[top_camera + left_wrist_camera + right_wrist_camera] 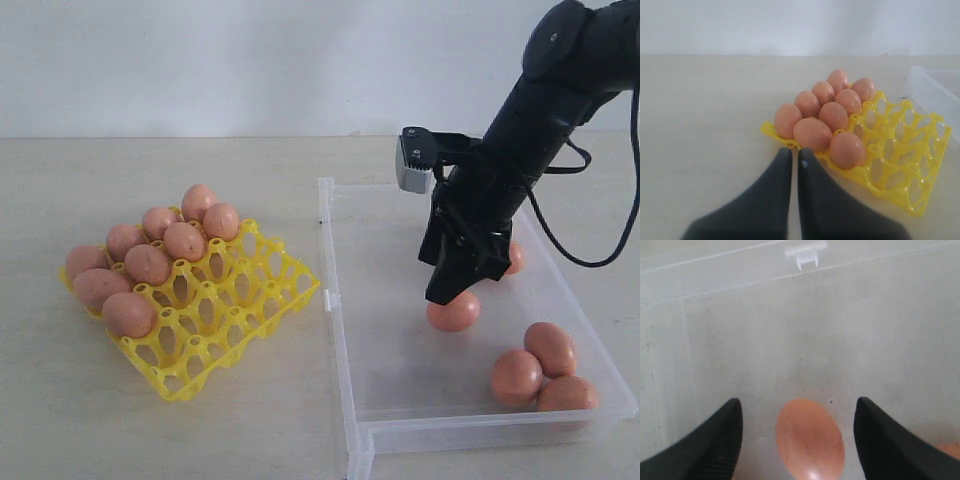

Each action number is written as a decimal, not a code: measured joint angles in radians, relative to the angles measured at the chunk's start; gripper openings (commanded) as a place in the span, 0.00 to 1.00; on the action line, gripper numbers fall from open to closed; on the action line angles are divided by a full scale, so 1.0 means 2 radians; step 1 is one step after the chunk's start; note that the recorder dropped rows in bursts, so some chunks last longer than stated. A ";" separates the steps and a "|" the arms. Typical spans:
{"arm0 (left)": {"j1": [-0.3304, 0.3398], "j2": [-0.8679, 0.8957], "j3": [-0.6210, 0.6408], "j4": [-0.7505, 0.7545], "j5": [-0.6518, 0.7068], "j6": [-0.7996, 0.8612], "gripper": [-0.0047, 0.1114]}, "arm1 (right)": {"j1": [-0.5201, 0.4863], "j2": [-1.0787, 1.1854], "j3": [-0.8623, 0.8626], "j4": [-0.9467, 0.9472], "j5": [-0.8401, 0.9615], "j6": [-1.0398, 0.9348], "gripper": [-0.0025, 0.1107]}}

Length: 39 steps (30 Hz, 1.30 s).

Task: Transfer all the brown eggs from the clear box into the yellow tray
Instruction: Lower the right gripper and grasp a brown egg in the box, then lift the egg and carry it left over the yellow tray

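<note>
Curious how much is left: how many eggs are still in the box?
5 eggs: one under the open pincer, one half hidden behind it, three clustered in a corner of the box. The arm may hide more.

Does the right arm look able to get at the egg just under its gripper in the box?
Probably yes: the right gripper hangs over that egg, jaws open to either side, with nothing else between them and nothing covering it.

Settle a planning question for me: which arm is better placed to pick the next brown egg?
Right. The right gripper hangs open inside the clear box, straddling a brown egg. The left gripper sits shut beside the yellow tray, outside the box.
</note>
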 measured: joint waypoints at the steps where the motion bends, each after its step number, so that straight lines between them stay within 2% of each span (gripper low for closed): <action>1: 0.000 0.000 0.000 0.000 0.000 0.000 0.08 | 0.000 0.004 0.000 -0.006 0.000 0.000 0.52; 5: 0.000 0.000 0.000 0.000 0.000 0.000 0.08 | 0.000 0.017 0.008 -0.033 0.021 0.000 0.52; 9: 0.000 0.000 0.000 0.000 0.000 0.000 0.08 | 0.000 0.018 0.065 -0.075 0.009 -0.001 0.50; 10: 0.000 0.000 0.000 0.000 0.000 0.000 0.08 | 0.001 0.018 0.082 -0.082 -0.006 -0.001 0.45; 12: 0.000 0.000 0.000 0.000 0.000 0.000 0.08 | 0.001 0.017 0.103 -0.090 -0.032 -0.002 0.23; 13: 0.000 0.000 0.000 0.000 0.000 0.000 0.08 | 0.001 0.015 0.106 -0.090 -0.038 -0.002 0.04; 14: 0.000 0.000 0.000 0.000 0.000 0.000 0.08 | 0.001 0.013 0.109 -0.090 -0.043 -0.002 0.02; 19: 0.000 0.000 0.000 0.000 0.000 0.000 0.08 | 0.001 0.011 0.112 -0.061 -0.052 0.039 0.02; 24: 0.000 0.000 0.000 0.000 0.000 0.000 0.08 | 0.001 0.002 0.118 0.035 -0.091 0.087 0.02; 29: 0.000 0.000 0.000 0.000 0.000 0.000 0.08 | 0.001 -0.111 0.119 0.083 -0.182 0.152 0.02; 34: 0.000 0.000 0.000 0.000 0.000 0.000 0.08 | 0.001 -0.197 0.121 0.145 -0.230 0.225 0.02; 36: 0.000 0.000 0.000 0.000 0.000 0.000 0.08 | 0.005 -0.229 0.137 0.198 -0.285 0.242 0.02; 39: 0.000 0.000 0.000 0.000 0.000 0.000 0.08 | 0.035 -0.280 0.193 0.314 -0.434 0.251 0.02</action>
